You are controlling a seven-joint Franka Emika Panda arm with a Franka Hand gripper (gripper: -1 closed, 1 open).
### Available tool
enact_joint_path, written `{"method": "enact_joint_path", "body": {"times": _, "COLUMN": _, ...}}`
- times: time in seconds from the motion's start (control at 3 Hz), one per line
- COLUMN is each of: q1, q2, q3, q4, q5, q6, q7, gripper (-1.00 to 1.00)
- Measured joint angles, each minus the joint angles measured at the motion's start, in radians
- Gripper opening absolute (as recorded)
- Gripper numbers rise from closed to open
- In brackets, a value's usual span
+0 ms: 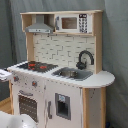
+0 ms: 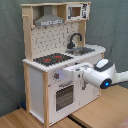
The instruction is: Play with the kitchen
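Your arm meets the kitchen [image 2: 55, 65] at its front panel — second exterior view.

Left to right: the hob [image 2: 50, 59], the black faucet [image 2: 75, 40], then your gripper [image 2: 70, 71] beside the knobs above the oven door [image 2: 64, 96] — whether clenched or released, you cannot tell.

Grey-green curtain [image 2: 11, 55] hangs as backdrop in both exterior views, folds vertical, covering whole background. In second exterior view, light wooden table surface [image 2: 100, 110] lies at bottom, made of two boards with dark seam between them. In first exterior view, small strip of wooden table [image 1: 4, 105] shows at lower left, below curtain [image 1: 116, 50].
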Motion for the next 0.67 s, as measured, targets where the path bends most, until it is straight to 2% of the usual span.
{"method": "enact_joint_path", "body": {"times": 0.67, "q1": 0.141, "q2": 0.024, "q3": -0.138, "q4": -0.062, "q5": 0.0, "q6": -0.053, "q7": -0.095, "gripper": 1.0}}
